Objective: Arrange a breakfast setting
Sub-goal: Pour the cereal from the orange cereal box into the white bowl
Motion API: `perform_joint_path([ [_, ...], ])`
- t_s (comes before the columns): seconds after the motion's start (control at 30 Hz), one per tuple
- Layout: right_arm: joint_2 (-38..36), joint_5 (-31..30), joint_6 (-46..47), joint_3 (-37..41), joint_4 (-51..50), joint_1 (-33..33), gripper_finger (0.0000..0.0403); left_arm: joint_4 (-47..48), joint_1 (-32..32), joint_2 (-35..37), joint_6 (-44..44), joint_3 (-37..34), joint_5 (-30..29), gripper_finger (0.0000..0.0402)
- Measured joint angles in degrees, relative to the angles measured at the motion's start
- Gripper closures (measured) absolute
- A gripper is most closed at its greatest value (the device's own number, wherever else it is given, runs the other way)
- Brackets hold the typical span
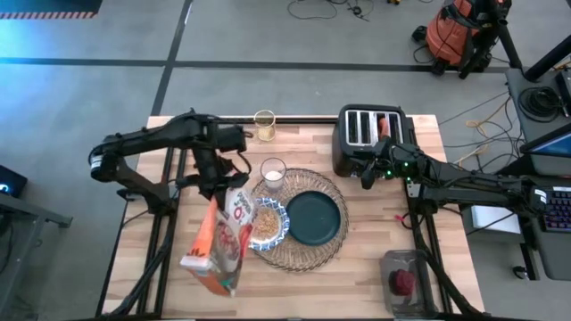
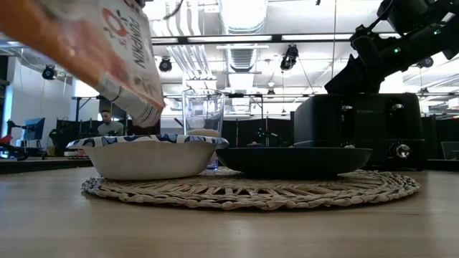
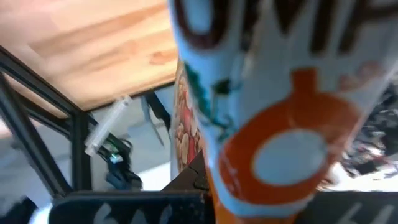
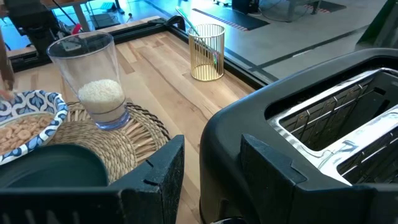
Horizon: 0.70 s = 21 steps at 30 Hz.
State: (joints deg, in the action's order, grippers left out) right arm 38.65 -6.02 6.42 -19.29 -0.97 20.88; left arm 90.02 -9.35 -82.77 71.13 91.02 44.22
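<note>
We see a pale wooden table (image 1: 375, 285) on a grey workshop floor, with ceiling ducts and lamps showing behind it in the low view; near its middle lies the round woven placemat (image 1: 323, 252), and on it the dark teal plate (image 1: 313, 218) sits touching the patterned bowl (image 1: 268, 225), which already holds cereal; the small clear glass (image 1: 273, 172) stands at the mat's far edge with something white in its lower part. We judge the bowl and glass to be stiff, breakable and smooth, so they want a hold at the rim or low on the wall, and the mat to be light and limp. The left pincer (image 1: 217, 183) is clamped on the cereal bag (image 1: 223, 241), tipped mouth-down over the bowl; the bag is soft and crinkly, so a grip high on its body suits it. The right pincer (image 4: 211, 163) hangs with its fingers spread, just beside the black toaster (image 1: 370, 134). A small gold wire cup (image 1: 264, 124) stands at the far edge; a red fruit (image 1: 404, 282) lies in a clear tub at the near right corner.
</note>
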Motion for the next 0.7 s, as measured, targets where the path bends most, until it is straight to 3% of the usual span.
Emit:
perform_joint_path([
  [0.33, 0.0, 0.0, 0.0, 0.0, 0.0, 0.0, 0.0257, 0.0, 12.0, 5.6, -3.0, 0.0, -14.2, 0.0402],
  [0.53, 0.0, 0.0, 0.0, 0.0, 0.0, 0.0, 0.0257, 0.0, 20.0, 7.7, -7.6, 0.0, -34.5, 0.0402],
  [0.7, 0.0, 0.0, 0.0, 0.0, 0.0, 0.0, 0.0257, 0.0, 27.0, 9.6, -3.2, 0.0, -42.1, 0.0402],
])
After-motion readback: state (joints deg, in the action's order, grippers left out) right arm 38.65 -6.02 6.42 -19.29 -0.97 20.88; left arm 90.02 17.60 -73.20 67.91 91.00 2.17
